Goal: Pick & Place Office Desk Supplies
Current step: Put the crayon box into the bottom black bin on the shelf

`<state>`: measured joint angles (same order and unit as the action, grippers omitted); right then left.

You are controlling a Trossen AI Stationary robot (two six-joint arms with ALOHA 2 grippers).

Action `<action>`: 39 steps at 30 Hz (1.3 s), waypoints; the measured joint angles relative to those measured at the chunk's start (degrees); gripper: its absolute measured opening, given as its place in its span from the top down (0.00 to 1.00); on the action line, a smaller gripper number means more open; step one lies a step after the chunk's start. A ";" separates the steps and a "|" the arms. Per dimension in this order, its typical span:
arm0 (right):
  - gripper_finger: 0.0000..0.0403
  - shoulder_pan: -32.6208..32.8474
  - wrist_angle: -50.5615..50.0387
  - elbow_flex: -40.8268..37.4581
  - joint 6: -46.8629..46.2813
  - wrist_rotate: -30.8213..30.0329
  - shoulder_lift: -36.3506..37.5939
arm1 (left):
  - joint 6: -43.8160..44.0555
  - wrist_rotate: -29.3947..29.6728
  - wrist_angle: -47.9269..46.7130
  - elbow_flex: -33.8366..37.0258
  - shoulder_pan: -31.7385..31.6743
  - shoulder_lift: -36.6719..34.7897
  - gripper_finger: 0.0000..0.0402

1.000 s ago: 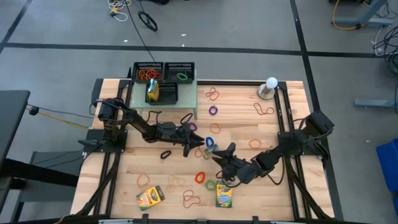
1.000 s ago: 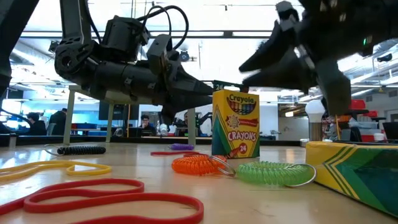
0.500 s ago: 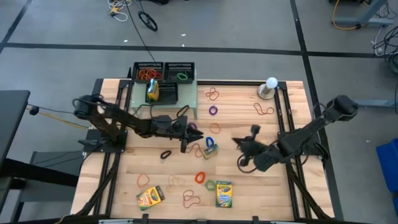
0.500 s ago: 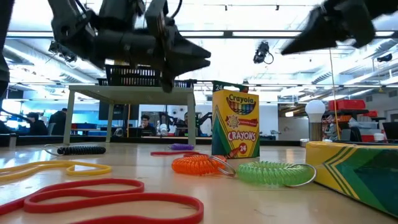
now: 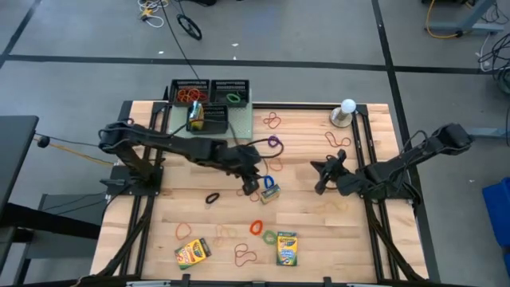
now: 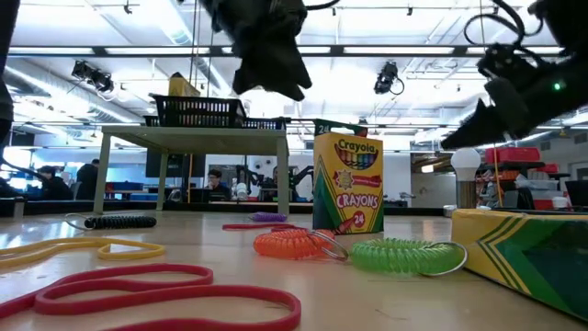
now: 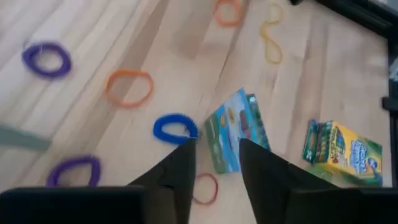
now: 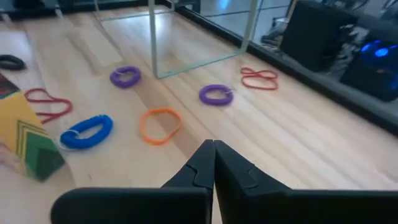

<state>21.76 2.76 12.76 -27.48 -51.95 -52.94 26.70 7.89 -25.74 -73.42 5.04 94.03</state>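
Observation:
A yellow-and-green crayon box (image 5: 269,191) stands mid-table, upright on its end in the low view (image 6: 347,184). My left gripper (image 5: 253,185) hovers open just above it. In the left wrist view (image 7: 214,162) the box (image 7: 235,134) shows beyond the gap between the fingers, untouched. A blue rubber band (image 7: 175,129) lies beside the box. My right gripper (image 5: 323,171) is shut and holds nothing (image 8: 213,158), off to the right of the box. Black mesh trays (image 5: 190,90) (image 5: 231,92) (image 5: 213,118) sit on and behind the pale green shelf (image 5: 241,131).
Two more crayon boxes (image 5: 193,252) (image 5: 286,249) lie near the front edge. Rubber bands are scattered about: purple (image 5: 273,142), orange (image 5: 275,165), red (image 5: 272,120), black (image 5: 212,198). A white ball on a stand (image 5: 347,106) sits far right.
My right gripper has drawn back from beside the middle crayon box toward the table's right edge and a little farther away. My left gripper has risen and turned, staying over the crayon box. The box has stayed put.

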 joint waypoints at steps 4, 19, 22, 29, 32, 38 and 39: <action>0.99 -0.11 5.33 -4.39 1.28 1.45 1.21 | 3.21 1.07 -9.45 -8.41 0.59 6.00 0.56; 0.99 -0.11 6.67 -5.71 4.21 2.04 2.37 | 6.81 -0.08 -21.70 -31.33 2.55 22.36 0.31; 0.98 -0.14 6.84 -5.70 4.25 2.02 2.37 | 7.61 -0.30 -22.04 -31.46 2.64 23.94 0.30; 0.98 -0.13 6.83 -5.69 4.39 1.77 2.37 | 7.96 -0.48 -22.42 -31.51 3.41 26.08 0.30; 0.98 -0.13 6.86 -5.69 4.38 1.51 2.36 | 7.93 -0.10 -22.70 -31.53 4.01 26.08 0.30; 0.97 -0.13 6.87 -5.69 4.33 1.15 2.35 | 8.02 2.59 -23.82 -31.53 4.12 26.09 0.35; 0.97 -0.14 6.85 -5.69 4.25 1.14 2.35 | 8.04 2.63 -23.69 -31.55 4.12 26.51 0.37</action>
<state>21.62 9.61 7.07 -23.23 -50.81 -50.59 34.74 10.52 -49.43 -104.97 9.17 120.55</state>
